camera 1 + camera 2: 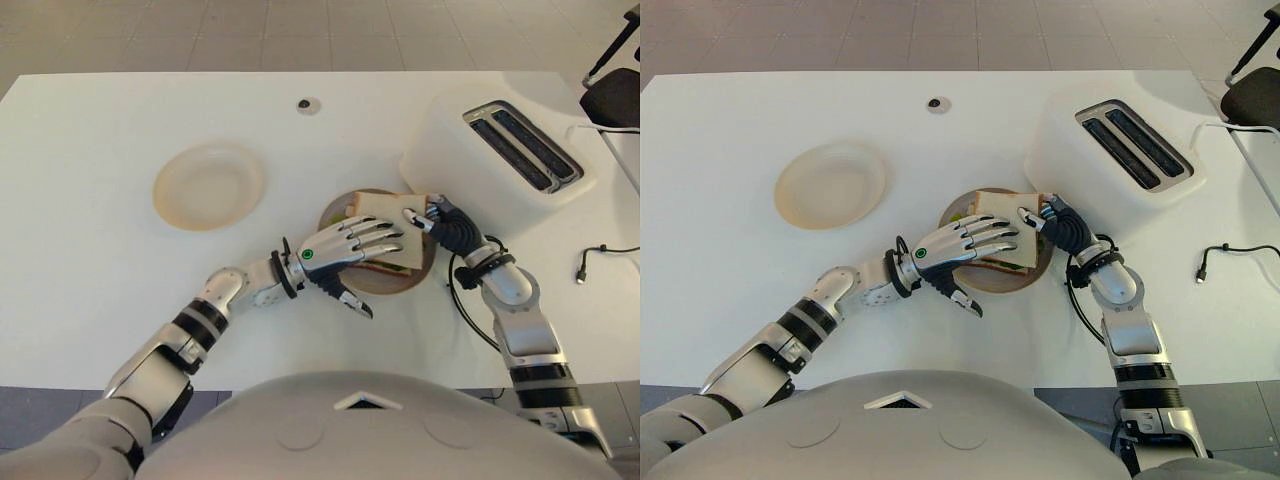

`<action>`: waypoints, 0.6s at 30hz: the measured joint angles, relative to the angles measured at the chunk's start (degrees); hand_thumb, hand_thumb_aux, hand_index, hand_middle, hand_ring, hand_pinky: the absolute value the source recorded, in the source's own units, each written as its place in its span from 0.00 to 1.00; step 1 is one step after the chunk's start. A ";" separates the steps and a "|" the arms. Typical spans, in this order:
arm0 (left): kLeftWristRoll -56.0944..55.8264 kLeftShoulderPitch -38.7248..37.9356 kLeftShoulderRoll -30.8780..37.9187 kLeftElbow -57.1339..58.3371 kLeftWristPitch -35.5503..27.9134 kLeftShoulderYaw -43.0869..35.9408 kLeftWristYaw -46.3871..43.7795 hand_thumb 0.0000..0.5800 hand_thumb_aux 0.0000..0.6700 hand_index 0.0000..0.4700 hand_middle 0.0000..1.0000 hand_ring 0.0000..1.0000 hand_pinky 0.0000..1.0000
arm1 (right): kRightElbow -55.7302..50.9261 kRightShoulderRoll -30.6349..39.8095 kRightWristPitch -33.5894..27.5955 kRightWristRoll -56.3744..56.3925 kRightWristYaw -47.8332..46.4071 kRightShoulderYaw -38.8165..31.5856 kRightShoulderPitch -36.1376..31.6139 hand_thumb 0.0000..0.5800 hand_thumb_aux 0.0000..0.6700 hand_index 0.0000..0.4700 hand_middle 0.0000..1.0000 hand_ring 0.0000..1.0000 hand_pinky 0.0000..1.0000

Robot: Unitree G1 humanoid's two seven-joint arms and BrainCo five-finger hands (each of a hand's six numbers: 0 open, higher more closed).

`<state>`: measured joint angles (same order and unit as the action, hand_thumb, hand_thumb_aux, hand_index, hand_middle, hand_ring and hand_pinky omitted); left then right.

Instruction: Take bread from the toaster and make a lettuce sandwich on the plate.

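A brown plate sits at the table's middle with a sandwich on it: a top bread slice over green lettuce that peeks out at the left edge. My left hand lies flat across the sandwich's near left side, fingers stretched out over the bread. My right hand is at the slice's right edge, its fingertips pinching the bread. The white toaster stands just behind and right of the plate, both slots looking dark.
A cream plate lies to the left. A small dark round object sits near the far edge. A black cable end lies at the right, and another cable loops beside my right wrist.
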<state>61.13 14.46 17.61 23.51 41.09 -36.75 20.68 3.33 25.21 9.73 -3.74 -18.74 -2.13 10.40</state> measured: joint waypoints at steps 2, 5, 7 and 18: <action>-1.17 0.06 0.35 0.01 -0.88 -0.16 -0.02 0.00 0.00 0.00 0.00 0.00 0.00 | 0.01 -0.06 2.94 -3.82 2.92 0.84 0.08 0.00 0.00 0.00 0.00 0.00 0.00; -2.64 -2.65 2.91 -2.55 -2.48 -0.05 -2.06 0.06 0.03 0.03 0.00 0.00 0.00 | 3.91 -0.19 9.57 -6.50 11.28 9.58 -1.78 0.00 0.00 0.00 0.00 0.00 0.00; -4.05 -5.25 5.13 -5.60 -3.62 0.97 -3.04 0.19 0.10 0.10 0.00 0.00 0.00 | 8.49 1.57 13.04 -7.12 15.04 15.13 -4.93 0.00 0.00 0.00 0.00 0.00 0.00; -15.81 -13.77 9.00 -23.01 -5.57 8.50 -5.98 1.00 1.00 1.00 1.00 1.00 1.00 | 16.59 7.42 20.79 10.83 -6.97 6.37 12.86 1.00 1.00 1.00 1.00 1.00 1.00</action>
<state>45.33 0.69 26.61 0.50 35.52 -28.25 14.70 19.92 32.63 30.51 7.10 -25.71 4.23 23.25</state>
